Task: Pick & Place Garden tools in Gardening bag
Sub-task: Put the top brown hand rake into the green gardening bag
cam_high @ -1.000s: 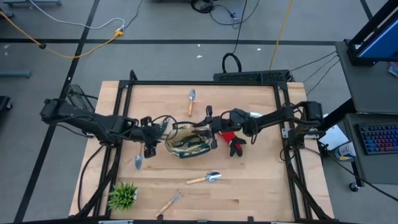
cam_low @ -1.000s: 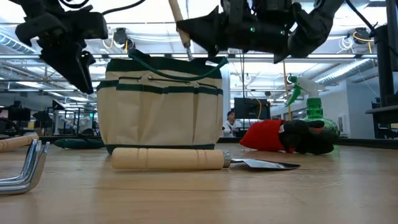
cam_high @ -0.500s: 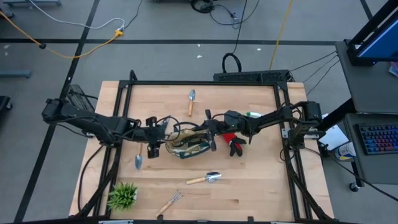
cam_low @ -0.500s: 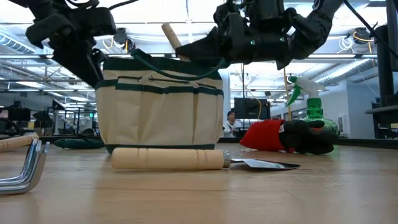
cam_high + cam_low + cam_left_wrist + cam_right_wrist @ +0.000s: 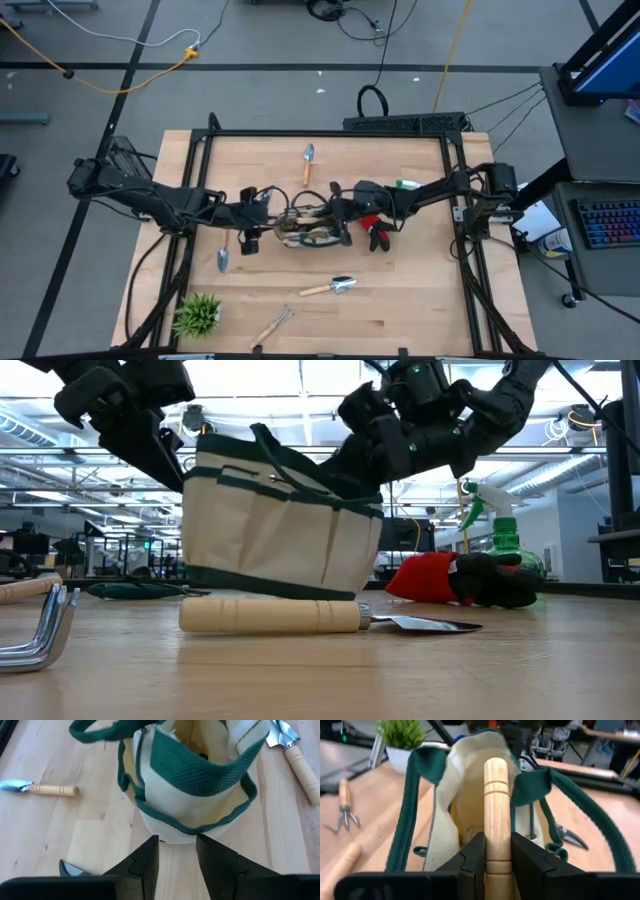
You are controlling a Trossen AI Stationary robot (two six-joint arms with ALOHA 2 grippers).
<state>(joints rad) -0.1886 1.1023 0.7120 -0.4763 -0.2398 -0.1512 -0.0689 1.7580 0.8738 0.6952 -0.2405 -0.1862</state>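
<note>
Wooden tabletop, mid-span: gardening bag (image 5: 280,525) tilted, mouth toward the right gripper (image 5: 492,851) — pinching a wooden-handled tool (image 5: 496,805) for insertion. Left gripper (image 5: 176,851) — fingers spread, empty — beside the bag, likely to steady it.

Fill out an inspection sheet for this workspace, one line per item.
Surface: wooden table, black frame around it.
Job's things: gardening bag tilted, mid-table; wooden-handled tool over its opening; trowels, hand rake, gloves, spray bottle outside the bag.
Clutter: potted plant at a near corner.
Grippers: right pincer shut on the tool's handle; left pincer open beside the bag.
Cables: yellow cables on the floor.
Surroundings: keyboard at the right.
</note>
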